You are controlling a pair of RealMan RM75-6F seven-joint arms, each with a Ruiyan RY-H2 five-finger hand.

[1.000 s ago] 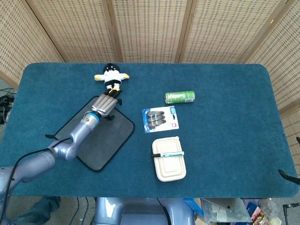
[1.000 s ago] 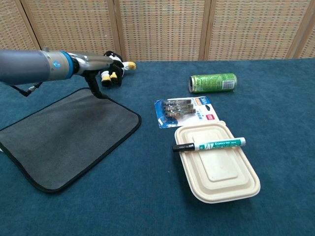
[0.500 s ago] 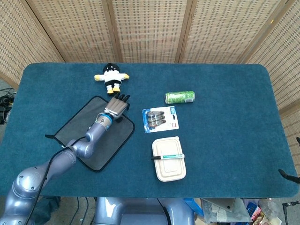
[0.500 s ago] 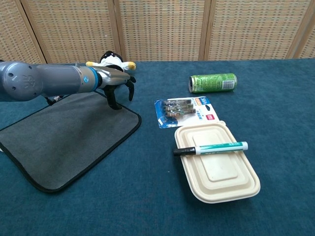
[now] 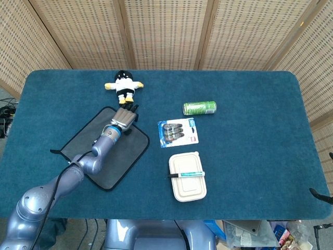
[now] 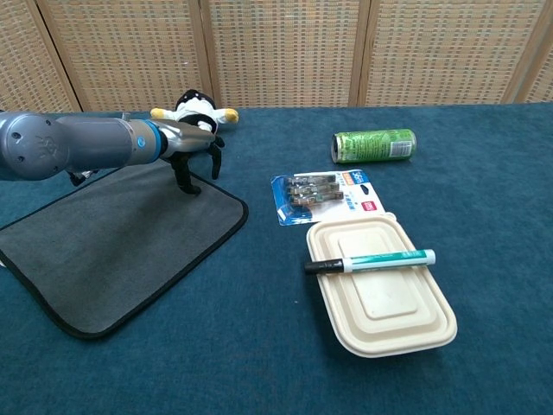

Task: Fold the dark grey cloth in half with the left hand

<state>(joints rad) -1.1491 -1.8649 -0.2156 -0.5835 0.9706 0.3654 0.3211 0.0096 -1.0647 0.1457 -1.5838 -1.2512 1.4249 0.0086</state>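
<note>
The dark grey cloth (image 6: 121, 238) lay flat (not yet folded) on the left part of the table (image 5: 250, 156). The left hand (image 6: 197, 147) hung over its far corner, fingers apart and pointing down, one fingertip touching the cloth, holding nothing. The right hand's fingers were in view at the right edge.

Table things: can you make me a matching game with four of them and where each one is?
Things:
1. marker
2. green can
3. left hand
4. toy penguin

Places:
A. lying on its side, alone
B. over the far corner of the dark grey cloth
C. across the lid of the food box
D. beyond the cloth

Pairs: 1-C, 2-A, 3-B, 4-D
</note>
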